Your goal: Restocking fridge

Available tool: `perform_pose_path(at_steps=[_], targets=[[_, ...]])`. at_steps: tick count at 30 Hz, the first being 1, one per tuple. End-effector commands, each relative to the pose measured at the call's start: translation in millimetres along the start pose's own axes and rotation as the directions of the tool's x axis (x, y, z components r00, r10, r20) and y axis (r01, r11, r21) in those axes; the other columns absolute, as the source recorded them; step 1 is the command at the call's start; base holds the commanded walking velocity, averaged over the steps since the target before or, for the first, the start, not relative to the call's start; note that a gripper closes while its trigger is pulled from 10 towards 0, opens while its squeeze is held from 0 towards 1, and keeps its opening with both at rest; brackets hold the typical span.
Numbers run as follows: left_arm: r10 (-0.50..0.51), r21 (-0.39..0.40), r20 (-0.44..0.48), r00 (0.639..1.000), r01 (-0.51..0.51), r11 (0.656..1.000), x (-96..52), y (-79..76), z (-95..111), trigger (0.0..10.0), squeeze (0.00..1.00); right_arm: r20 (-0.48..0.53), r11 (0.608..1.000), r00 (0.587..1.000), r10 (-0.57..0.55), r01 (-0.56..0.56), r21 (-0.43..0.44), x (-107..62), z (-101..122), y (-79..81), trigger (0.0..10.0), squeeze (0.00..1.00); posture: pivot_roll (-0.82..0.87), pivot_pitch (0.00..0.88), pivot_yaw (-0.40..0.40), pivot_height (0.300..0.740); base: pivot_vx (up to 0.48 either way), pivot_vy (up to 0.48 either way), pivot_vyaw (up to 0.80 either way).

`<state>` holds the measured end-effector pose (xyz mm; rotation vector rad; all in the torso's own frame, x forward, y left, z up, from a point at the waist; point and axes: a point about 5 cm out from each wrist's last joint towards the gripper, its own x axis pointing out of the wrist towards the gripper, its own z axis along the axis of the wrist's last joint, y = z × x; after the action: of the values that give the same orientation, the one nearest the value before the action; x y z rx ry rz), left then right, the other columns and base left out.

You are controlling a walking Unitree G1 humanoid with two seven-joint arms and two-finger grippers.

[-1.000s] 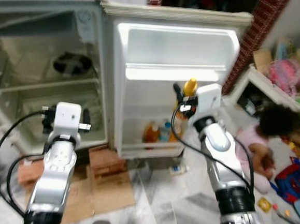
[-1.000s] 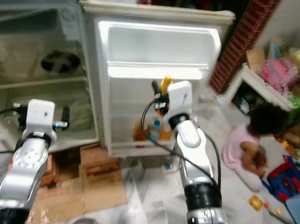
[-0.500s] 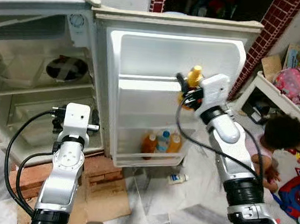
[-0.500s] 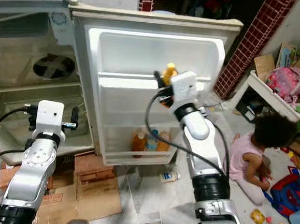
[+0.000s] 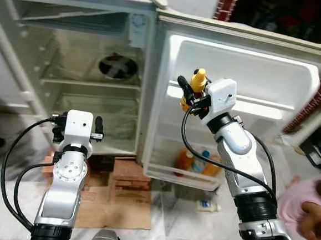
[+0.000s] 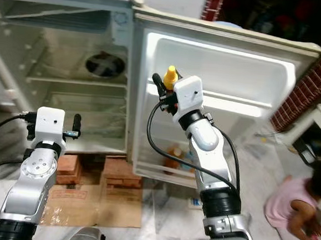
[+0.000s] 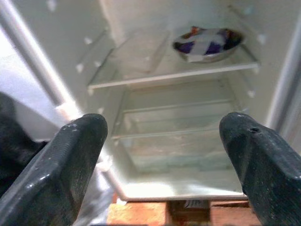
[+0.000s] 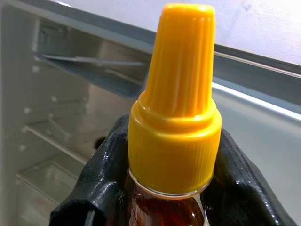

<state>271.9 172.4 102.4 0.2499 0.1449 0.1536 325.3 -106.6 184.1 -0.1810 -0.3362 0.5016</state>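
Note:
The fridge (image 5: 87,64) stands open, its door (image 5: 245,104) swung out to the right. My right gripper (image 5: 189,95) is shut on a sauce bottle with a yellow cap (image 5: 197,78), held upright in front of the door's middle shelf (image 5: 261,111); in the right wrist view the yellow cap (image 8: 174,108) fills the middle between the black fingers (image 8: 103,179). Three bottles (image 5: 199,162) stand in the door's bottom rack. My left gripper (image 5: 75,131) is open, raised before the lower fridge compartment; its wrist view looks at glass shelves (image 7: 174,75) and a foil-covered bowl (image 7: 207,43).
Bricks (image 5: 126,170) prop up the fridge, with cardboard (image 5: 115,205) on the floor in front. A small white bottle (image 5: 206,204) lies on the floor below the door. A child in pink (image 5: 309,209) sits at the lower right. A red brick pillar (image 6: 307,87) stands behind the door.
The camera has swung left, shifting the fridge and door rightward in the picture. My right gripper still holds the bottle, now nearer the door's hinge side. The left arm keeps its pose.

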Motion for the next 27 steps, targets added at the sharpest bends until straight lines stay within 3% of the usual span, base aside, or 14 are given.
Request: perform_pose_path(at_steps=[1,6,10,19,24,27], targets=[[-0.011,0.000,0.009,1.000,0.011,1.000,0.0,-2.6,2,10.0,0.00,0.103,0.999,0.994,-0.026,0.029,-0.027,6.8,26,-10.7,10.0,0.00,0.10,0.000,-0.064,0.740,0.000,0.000,0.00],[-0.013,0.004,0.008,1.000,0.013,1.000,0.0,-2.9,2,10.0,0.00,0.187,0.996,0.981,-0.053,0.067,-0.066,16.6,48,-18.1,10.0,0.00,0.10,0.000,-0.064,0.740,0.000,0.000,0.00],[-0.015,0.004,0.010,1.000,0.014,1.000,0.2,-3.6,3,10.0,0.00,0.207,0.987,0.973,-0.099,0.122,-0.102,23.0,53,-27.2,10.0,0.00,0.10,0.000,-0.065,0.740,0.000,0.000,0.00],[-0.021,0.007,0.012,1.000,0.021,1.000,0.8,-5.5,4,10.0,0.00,0.120,0.971,0.974,-0.192,0.207,-0.124,46.1,29,-33.8,10.0,0.00,0.11,0.000,-0.072,0.740,0.000,0.000,0.00],[-0.021,0.007,0.020,1.000,0.021,1.000,-0.1,-6.9,6,10.0,0.00,0.055,0.969,0.979,-0.195,0.201,-0.145,54.3,12,-21.7,10.0,0.00,0.14,0.000,-0.088,0.740,0.000,0.000,0.00],[-0.012,0.003,0.022,1.000,0.012,1.000,-1.7,-6.5,6,10.0,0.00,-0.020,0.958,0.981,-0.195,0.186,-0.220,56.1,-5,-13.7,10.0,0.00,0.14,0.000,-0.098,0.740,0.000,0.000,0.00]])
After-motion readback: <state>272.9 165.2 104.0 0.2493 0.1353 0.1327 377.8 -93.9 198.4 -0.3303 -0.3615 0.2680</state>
